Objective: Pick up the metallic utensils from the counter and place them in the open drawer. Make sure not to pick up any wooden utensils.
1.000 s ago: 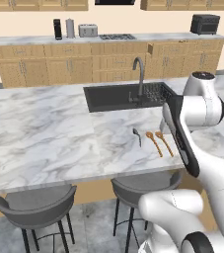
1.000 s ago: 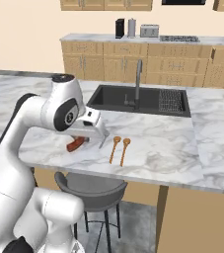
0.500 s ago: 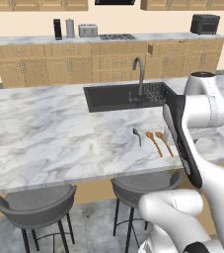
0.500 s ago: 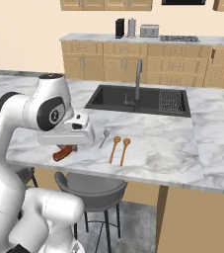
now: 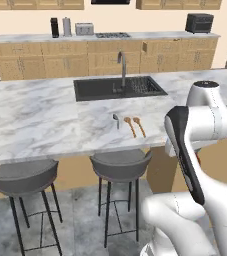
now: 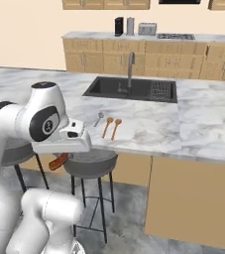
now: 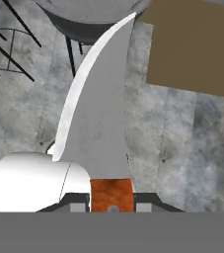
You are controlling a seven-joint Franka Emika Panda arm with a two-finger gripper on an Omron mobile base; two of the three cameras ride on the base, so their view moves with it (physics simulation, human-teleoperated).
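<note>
The gripper [image 7: 112,205] is clamped on the knife [image 7: 101,123] by its reddish-brown handle, blade pointing away over the grey floor, off the near edge of the counter [image 6: 148,131] above a stool [image 6: 89,163]. On the counter near the sink [image 5: 117,87] lie the grey metal spoon [image 5: 116,119] and, just right of it, two wooden spoons [image 5: 135,125].

My two base views are evenly bright, lit softly from above with no harsh glare; faint shadows sit under the stools [image 5: 120,162]. Both look slightly soft and low in detail. In my hand view the knife blade [image 7: 96,113] shows a pale sheen along one edge, and the floor beyond it is blurry.
</note>
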